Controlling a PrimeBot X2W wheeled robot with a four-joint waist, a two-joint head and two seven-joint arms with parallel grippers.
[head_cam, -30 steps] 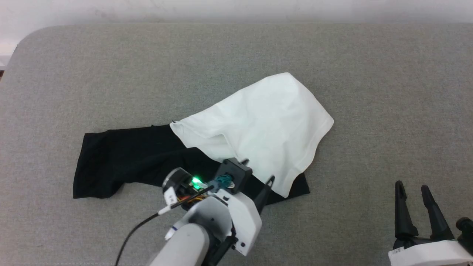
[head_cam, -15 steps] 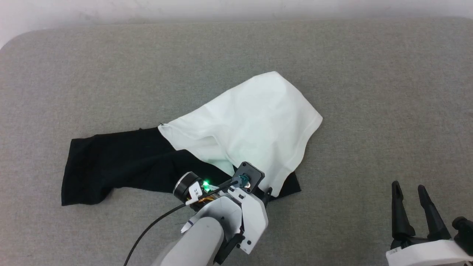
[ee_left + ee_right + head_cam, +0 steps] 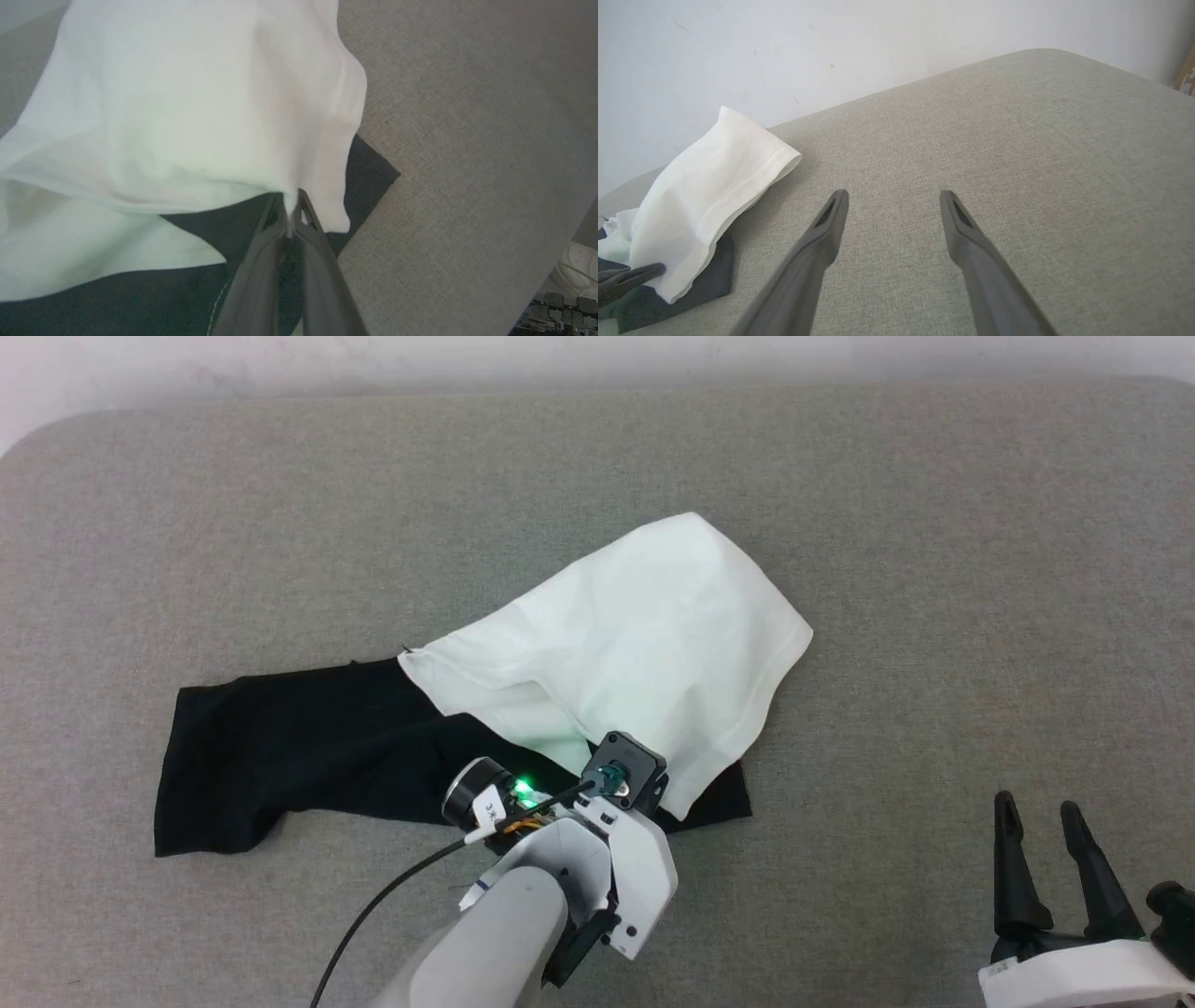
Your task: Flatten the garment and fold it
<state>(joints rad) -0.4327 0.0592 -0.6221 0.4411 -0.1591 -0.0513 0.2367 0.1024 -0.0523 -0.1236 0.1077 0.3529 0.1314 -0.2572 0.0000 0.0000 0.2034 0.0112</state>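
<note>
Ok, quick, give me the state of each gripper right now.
Left gripper: closed, pinching the white edge of the T-shirt.
Right gripper: open, holding nothing.

shirt [image 3: 644, 635]: white body, black sleeves | table [image 3: 934, 569]: grey-beige, fine woven fleck | wall [image 3: 784, 46]: white | right gripper [image 3: 1036, 803]: black | light [image 3: 523, 791]: green | shoe [image 3: 579, 268]: white
</note>
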